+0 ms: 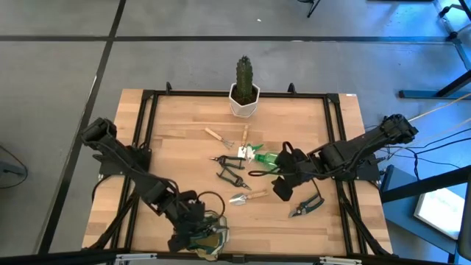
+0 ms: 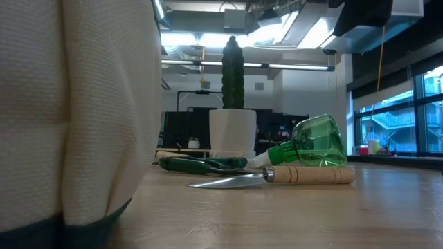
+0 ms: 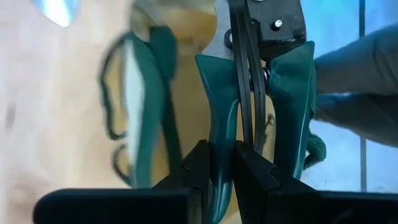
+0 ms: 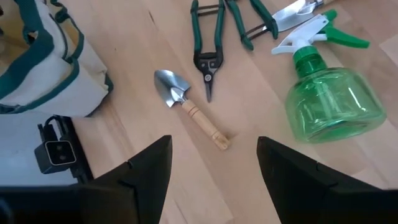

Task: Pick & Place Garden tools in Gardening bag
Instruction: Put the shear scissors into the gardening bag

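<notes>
Over the gardening bag (image 1: 210, 237), the left gripper (image 3: 219, 165) is pinched onto a green-handled pair of shears (image 3: 261, 93). Beyond the bag, the right gripper (image 4: 214, 162) hovers part open, empty, above the trowel (image 4: 189, 109).

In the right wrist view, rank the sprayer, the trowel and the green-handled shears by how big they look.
1. Sprayer, largest.
2. and 3. Green-handled shears and trowel look about alike; the shears run off the picture's edge, so no firm order.
</notes>
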Robot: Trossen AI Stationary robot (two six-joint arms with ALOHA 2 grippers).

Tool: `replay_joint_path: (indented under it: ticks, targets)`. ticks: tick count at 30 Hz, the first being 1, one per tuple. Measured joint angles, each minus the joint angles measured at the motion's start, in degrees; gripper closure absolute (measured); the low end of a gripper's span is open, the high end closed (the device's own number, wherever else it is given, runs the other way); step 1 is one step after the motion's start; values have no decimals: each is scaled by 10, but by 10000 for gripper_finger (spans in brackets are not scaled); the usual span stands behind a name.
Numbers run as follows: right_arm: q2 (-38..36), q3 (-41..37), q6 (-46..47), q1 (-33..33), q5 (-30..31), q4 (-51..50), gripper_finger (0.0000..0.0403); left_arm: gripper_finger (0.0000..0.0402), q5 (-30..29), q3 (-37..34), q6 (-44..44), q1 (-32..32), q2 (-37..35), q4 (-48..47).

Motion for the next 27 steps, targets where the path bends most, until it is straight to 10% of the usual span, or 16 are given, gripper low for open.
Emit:
replay_joint_path:
  ticks: [15, 21, 27]
  targets:
    - [0, 0, 8, 11, 2, 5, 165, 361, -20, 4, -70, -33, -11, -45]
    - [0, 0, 7, 14, 2, 5, 165, 361, -47, 82, -92, -34, -25, -224]
    - [0, 0, 5, 14, 9, 5, 165, 362, 33, 115, -69, -21, -21, -289]
